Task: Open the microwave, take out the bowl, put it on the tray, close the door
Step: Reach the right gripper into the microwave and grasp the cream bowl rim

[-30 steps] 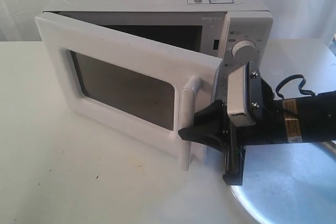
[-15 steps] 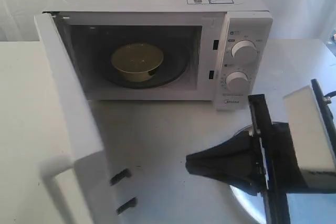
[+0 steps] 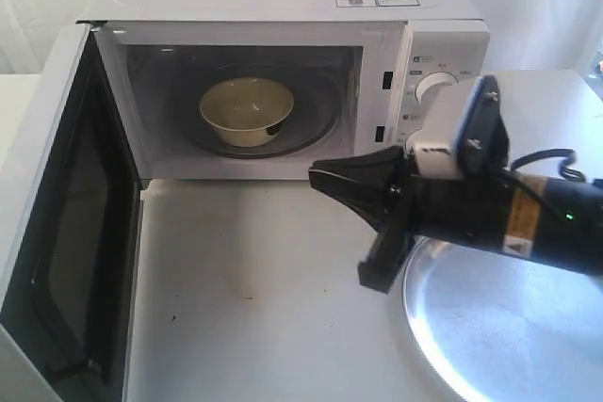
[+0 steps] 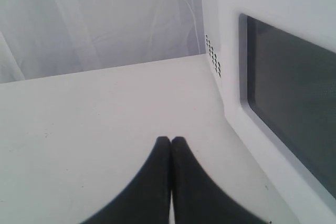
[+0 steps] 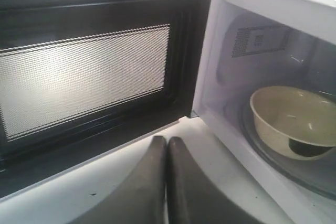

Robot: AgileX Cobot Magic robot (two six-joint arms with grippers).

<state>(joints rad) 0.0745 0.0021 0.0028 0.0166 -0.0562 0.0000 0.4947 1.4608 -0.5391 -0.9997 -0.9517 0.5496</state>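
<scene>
The white microwave point(image 3: 283, 7) stands at the back with its door point(image 3: 66, 233) swung wide open to the left. Inside, on the glass turntable, sits the cream-white bowl point(image 3: 247, 110), also in the right wrist view as bowl point(image 5: 296, 121). My right gripper point(image 3: 316, 176) is shut and empty, hovering over the table just in front of the cavity, pointing left. The silver tray point(image 3: 509, 327) lies at the front right under my right arm. My left gripper point(image 4: 171, 141) is shut, empty, beside the door's outer face point(image 4: 294, 103); it is hidden in the exterior view.
Two round knobs point(image 3: 435, 87) sit on the microwave's right panel, partly behind my right wrist. The open door's inner mesh window point(image 5: 84, 77) faces my right gripper. White curtains hang behind the table point(image 3: 254, 289).
The door has swung from partly open to fully open, revealing the bowl. My right gripper let go of the handle, pulled back, then moved up toward the cavity.
</scene>
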